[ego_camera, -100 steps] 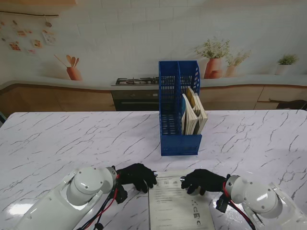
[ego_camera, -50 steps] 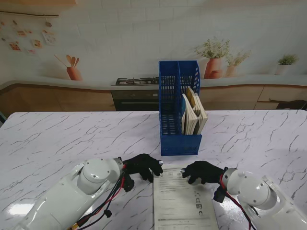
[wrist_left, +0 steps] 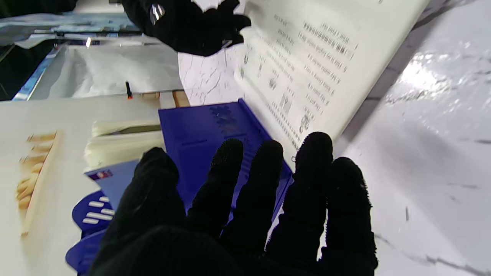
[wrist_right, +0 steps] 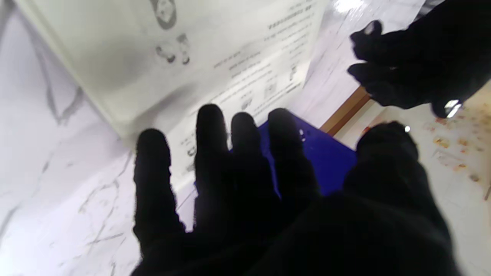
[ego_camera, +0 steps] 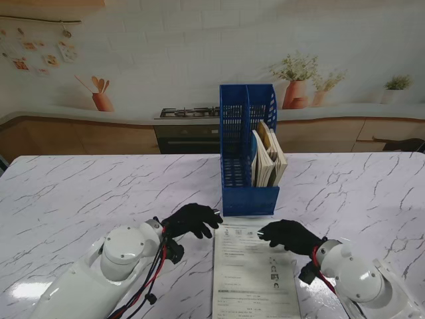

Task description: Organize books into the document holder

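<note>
Near the front edge of the marble worktop (ego_camera: 80, 193): white printed book (ego_camera: 252, 276) lying flat, far end just short of the blue document holder (ego_camera: 247, 149). Left hand (ego_camera: 189, 220) at its far left corner, right hand (ego_camera: 289, 235) at the far right corner. Fingers (wrist_left: 264, 168) on both spread apart, gripping nothing; can't tell if any tips touch the cover. Holder upright mid-worktop, a few tan books (ego_camera: 269, 159) leaning in the right slot, left slot looks empty.

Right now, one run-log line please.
booklet flat, near holder | left hand open | right hand open | books in right slot
</note>
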You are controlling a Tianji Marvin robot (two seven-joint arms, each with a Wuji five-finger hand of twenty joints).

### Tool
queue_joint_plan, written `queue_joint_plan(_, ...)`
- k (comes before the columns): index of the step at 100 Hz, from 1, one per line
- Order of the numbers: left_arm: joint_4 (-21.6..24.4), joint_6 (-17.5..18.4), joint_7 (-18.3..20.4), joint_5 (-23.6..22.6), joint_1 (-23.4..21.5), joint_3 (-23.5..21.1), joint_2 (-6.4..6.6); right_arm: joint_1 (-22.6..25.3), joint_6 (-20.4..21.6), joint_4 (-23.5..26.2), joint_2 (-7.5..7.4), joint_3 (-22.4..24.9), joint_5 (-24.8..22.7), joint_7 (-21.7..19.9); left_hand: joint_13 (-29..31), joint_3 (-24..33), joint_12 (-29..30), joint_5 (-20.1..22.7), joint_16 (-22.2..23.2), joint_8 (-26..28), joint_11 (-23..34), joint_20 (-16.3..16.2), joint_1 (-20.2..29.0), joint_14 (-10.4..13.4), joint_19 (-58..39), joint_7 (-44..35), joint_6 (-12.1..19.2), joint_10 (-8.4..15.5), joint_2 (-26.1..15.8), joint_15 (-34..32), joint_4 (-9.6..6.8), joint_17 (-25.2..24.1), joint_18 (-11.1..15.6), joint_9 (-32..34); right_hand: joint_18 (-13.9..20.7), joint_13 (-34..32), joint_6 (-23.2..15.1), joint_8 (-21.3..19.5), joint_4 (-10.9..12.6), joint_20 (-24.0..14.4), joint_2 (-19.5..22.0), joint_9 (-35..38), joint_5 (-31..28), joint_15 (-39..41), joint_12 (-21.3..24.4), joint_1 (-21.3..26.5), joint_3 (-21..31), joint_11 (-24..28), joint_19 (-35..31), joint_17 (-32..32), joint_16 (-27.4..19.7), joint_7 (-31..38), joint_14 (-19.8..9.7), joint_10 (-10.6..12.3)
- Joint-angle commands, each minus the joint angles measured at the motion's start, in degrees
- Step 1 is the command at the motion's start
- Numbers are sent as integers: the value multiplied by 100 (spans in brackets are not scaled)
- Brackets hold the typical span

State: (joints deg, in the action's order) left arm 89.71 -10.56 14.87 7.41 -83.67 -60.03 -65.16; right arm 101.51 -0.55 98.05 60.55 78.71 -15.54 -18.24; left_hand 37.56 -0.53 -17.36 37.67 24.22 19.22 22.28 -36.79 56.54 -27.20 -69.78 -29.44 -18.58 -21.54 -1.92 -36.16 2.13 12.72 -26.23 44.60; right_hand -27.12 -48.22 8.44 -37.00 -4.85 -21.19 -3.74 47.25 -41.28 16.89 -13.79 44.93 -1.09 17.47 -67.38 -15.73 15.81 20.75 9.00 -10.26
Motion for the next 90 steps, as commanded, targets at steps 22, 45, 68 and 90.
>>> queue_joint_plan(22,150,-644,-326,-363,-164,-196,-68,172,-1775,501,191,49,-660,677,-483,215,-222,-968,188,-19,54,64,-200,243,127,515,-129,98,1188,286,-130,555,471,-1010,350,-500,798,196,242,-284,-951,35,-17,115,60,-379,113,264,-568,-1178,-212,-289,451,-778)
queue_joint_plan(45,-93,-1296,-284,-242,67,-76,-118,28,-3138,616,179,-166,-639,560,-630,1068,-52,-1195,31,-314,78,379,-614,-97,165,1209,-938,-582,1502,258,-49,963,586,-1500,151,-611,1706,410,219,-134,-919,-255,88,20,67,-456,240,315,-576,-1832,-436,-536,973,-1583)
queue_joint_plan(68,-366,-1766,-287,126,309,107,-224,-112,-3301,428,194,-264,-277,505,-500,1766,-119,-1058,-90,-479,143,699,-834,-265,314,1876,-1435,-1056,1679,126,-21,1604,596,-1653,86,-430,1849,525,209,15,-858,-503,207,-87,86,-478,369,286,-416,-1719,-500,-642,1062,-1698)
queue_joint_plan(90,-670,-2129,-44,500,518,254,-262,-179,-3192,261,166,-376,-244,402,-452,2038,-151,-1047,-68,-542,197,875,-867,-355,369,2525,-1760,-1266,1717,84,-20,1813,528,-1773,45,-377,1806,545,203,51,-869,-488,202,-51,111,-533,464,257,-396,-1640,-481,-627,1107,-1696)
